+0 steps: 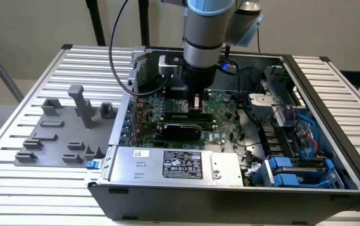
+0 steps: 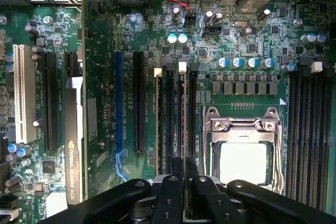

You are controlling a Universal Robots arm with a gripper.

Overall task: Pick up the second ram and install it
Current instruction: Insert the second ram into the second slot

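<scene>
Gripper (image 2: 184, 179) hangs low inside the open computer case (image 1: 330, 108), over the motherboard (image 2: 231, 40) and just beside the CPU socket (image 2: 242, 162). The fingers (image 2: 169, 192) are drawn close together, with only a thin dark strip pinched between them. I judge that strip to be the second ram (image 2: 184, 165) seen edge-on; its chips and green face are not visible from this angle. So the claw reads as clamped on the stick, gripped by its flat faces. That hold makes sense because it leaves the lower edge free to meet a slot. The stick sits directly above the bank of memory slots (image 2: 176, 119) next to the CPU socket and is lined up with one of the slots nearer the socket. I cannot tell whether it touches the slot or hovers just clear. Its long axis runs along the slots, parallel to the socket's long side, toward the white latch tabs (image 2: 182, 66) at the slots' far end. The stick stands on edge, with its flat faces toward the finger pads. A second bank of slots (image 2: 310, 129) lies on the opposite side of the CPU socket, well apart from the claw. In the exterior view the arm comes down near vertical, with the gripper (image 1: 196, 101) close above the board. That suits a straight downward press into the slot. Whether a neighbouring slot already holds a stick, I cannot tell.
</scene>
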